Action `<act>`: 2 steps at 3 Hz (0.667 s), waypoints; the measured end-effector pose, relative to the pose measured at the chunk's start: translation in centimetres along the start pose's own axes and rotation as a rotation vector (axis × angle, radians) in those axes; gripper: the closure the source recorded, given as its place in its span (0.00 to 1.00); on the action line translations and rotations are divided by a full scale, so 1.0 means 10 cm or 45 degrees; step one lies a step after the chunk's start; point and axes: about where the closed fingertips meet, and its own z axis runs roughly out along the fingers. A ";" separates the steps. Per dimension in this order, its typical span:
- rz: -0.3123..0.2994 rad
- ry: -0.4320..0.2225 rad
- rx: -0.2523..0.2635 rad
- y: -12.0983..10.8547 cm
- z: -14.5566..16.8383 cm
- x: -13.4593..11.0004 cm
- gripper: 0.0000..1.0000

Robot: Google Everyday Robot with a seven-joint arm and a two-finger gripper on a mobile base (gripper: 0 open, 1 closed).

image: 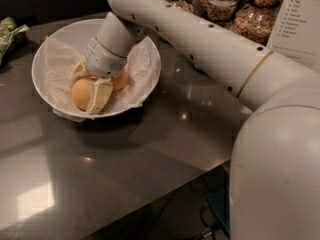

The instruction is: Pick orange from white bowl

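Note:
The white bowl (60, 39), lined with crumpled white paper, stands at the back left of the dark table. In it lies the pale yellow-orange orange (80, 93), with a deeper reddish-orange fruit (120, 80) just to its right. My gripper (86, 91) reaches down into the bowl from the upper right. Its cream fingers (100, 95) straddle the pale orange, one behind it and one on its right, pressed against it. The orange rests on the paper in the bowl.
Glass jars of grain (222, 3) and a white printed card (300, 19) stand at the back right. A green packet (9, 31) lies at the left edge. My arm crosses the table's right half. The table edge (165, 194) runs diagonally at the front.

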 end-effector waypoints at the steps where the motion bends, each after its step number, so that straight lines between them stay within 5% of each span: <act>1: 0.000 0.000 0.000 0.00 0.00 0.00 0.88; 2: 0.000 0.000 0.000 0.00 0.00 0.00 1.00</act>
